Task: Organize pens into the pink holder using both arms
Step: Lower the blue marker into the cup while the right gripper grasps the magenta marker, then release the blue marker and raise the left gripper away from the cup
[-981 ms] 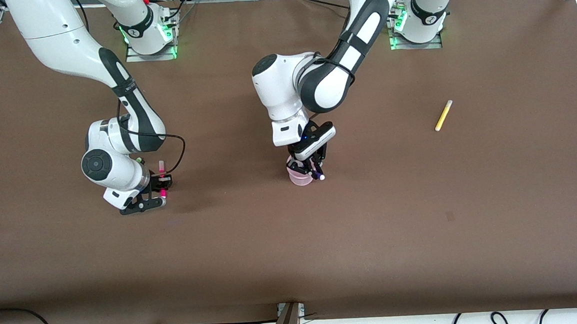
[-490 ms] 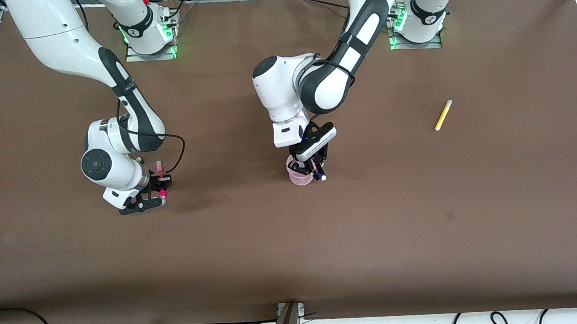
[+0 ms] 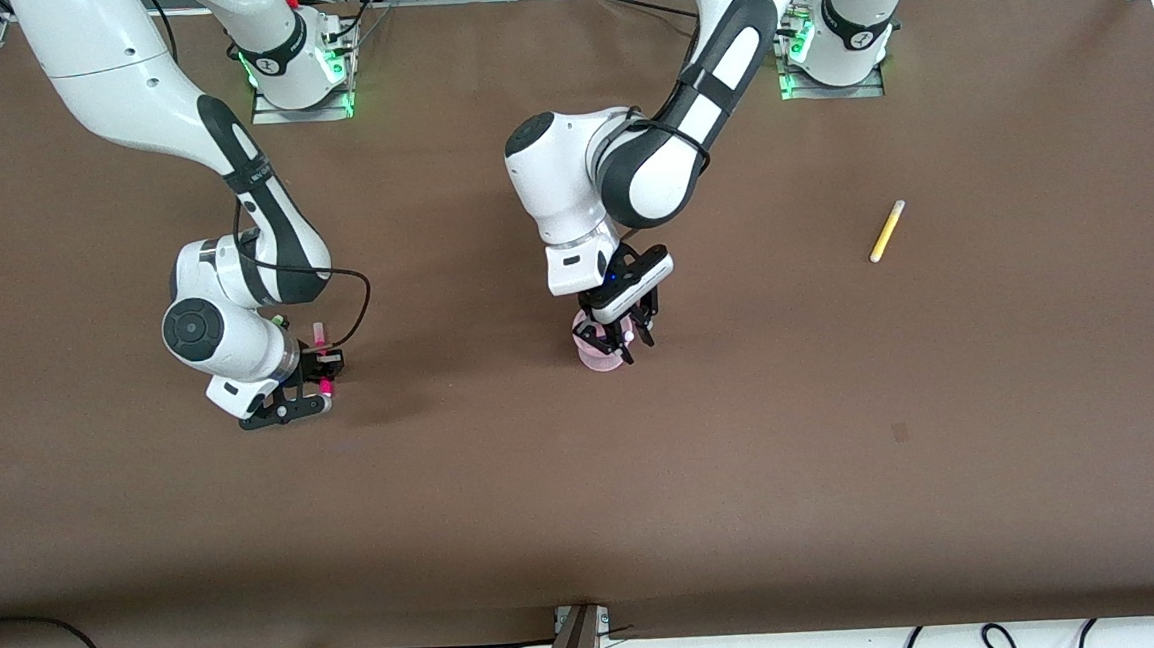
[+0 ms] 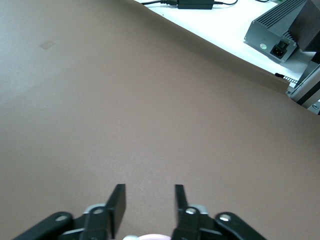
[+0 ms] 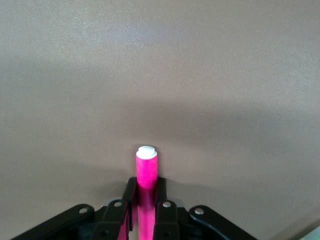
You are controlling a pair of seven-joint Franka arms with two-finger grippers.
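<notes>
Front view: left gripper [image 3: 624,346] is seen over the pink holder [image 3: 599,356] mid-tabletop, jaws parted, empty. Magenta pen [image 5: 146,176] is clamped by the right gripper [image 3: 322,372]. Yellow pen [image 3: 887,231] should be fetched next, gripped mid-barrel.

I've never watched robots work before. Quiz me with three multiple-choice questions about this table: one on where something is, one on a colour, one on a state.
1. Where is the left gripper?
A. over the pink holder
B. over the yellow pen
C. at the table's edge

2. What colour is the pen in the right gripper?
A. yellow
B. magenta-pink
C. green

3. How is the left gripper?
A. open, empty
B. shut on a pen
C. shut on the holder

Answers: 1 A, it hangs over the cup. 2 B, the magenta-pink pen shows between its fingers. 3 A, nothing sits between its fingers.
</notes>
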